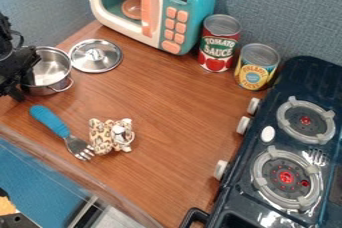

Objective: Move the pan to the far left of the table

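The gripper (20,68) is at the far left edge of the view, black and partly cut off by the frame. It overlaps the left side of the pan (52,68), a small silver metal pot standing upright near the table's left end. A loop handle sticks out at the pan's lower right. The gripper covers the pan's left rim, and whether it holds that rim cannot be made out.
A silver lid (95,55) lies just right of the pan. Nearer the front are a blue-handled fork (57,126) and a spotted plush toy (111,136). A toy microwave (190,2), two cans (219,43) and a dark stove (267,172) stand behind and to the right.
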Controlling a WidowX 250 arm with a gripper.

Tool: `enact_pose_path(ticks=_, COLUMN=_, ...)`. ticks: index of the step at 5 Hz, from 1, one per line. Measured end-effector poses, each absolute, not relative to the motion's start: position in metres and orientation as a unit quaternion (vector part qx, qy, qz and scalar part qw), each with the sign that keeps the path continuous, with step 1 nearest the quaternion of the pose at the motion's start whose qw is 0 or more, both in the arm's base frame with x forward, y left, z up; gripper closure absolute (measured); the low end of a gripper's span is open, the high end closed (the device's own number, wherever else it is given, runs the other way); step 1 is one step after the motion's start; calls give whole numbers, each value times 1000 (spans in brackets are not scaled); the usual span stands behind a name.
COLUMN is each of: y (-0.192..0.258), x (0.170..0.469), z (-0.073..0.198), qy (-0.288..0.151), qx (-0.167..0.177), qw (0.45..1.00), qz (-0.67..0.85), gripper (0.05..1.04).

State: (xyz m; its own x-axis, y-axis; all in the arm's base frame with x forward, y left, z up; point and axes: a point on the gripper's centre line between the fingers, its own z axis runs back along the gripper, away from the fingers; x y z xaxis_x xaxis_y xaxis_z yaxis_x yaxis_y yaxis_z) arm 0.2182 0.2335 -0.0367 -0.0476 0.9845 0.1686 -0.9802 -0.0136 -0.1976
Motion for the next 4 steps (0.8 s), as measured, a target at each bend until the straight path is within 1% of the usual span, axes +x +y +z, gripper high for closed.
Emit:
enact_pose_path(ticks=1, y=225, x=218, z=-32, qy=-122, qx=-23, qw=698, qz=705, gripper=285)
enact_pose_path(ticks=2, y=224, x=222, z=-16, qy=-134, qx=-34, qw=698, qz=702, gripper=77)
enact_pose_path(ticks=3, y=228, x=224, z=3, qy=-143, qx=-32, qw=697, qz=701, gripper=77)
enact_pose_path(ticks=4, y=234, x=232, z=15, qy=-144, qx=-51, qw=701, qz=696, gripper=83)
